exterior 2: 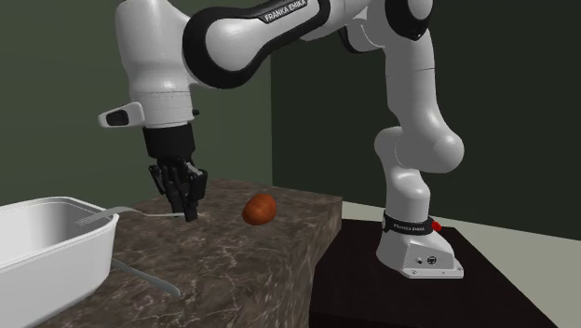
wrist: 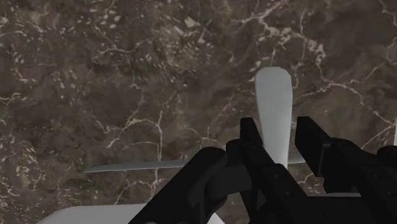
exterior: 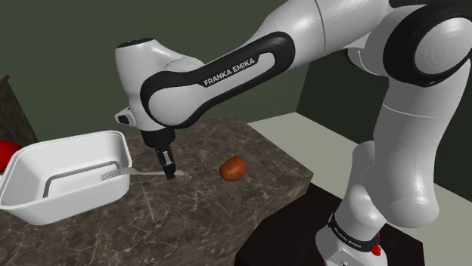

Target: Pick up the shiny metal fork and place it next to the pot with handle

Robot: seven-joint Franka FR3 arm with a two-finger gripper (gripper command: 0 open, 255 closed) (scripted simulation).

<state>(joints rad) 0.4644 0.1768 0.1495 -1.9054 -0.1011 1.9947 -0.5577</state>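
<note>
My black gripper (exterior: pixel 169 169) is shut on the handle of a pale metal fork (exterior: pixel 140 173), which it holds level just above the dark marble counter. The fork's tines reach over the rim of the white rectangular pot (exterior: pixel 45 208) at the shoulder view's left. In the second exterior view the gripper (exterior 2: pixel 189 211) points down, with the fork (exterior 2: pixel 140 211) stretching toward the pot (exterior 2: pixel 47 266). In the wrist view the fork's handle (wrist: pixel 273 95) sticks out between the fingers (wrist: pixel 249 137) of the gripper (wrist: pixel 280 132).
A brown rounded object (exterior: pixel 233 168) lies on the counter (exterior: pixel 197 219) just beyond the gripper, toward the counter's corner. A thin grey knife-like utensil lies on the marble beside the pot. Something red (exterior: pixel 7 153) sits behind the pot. The counter's edges drop to a dark stand.
</note>
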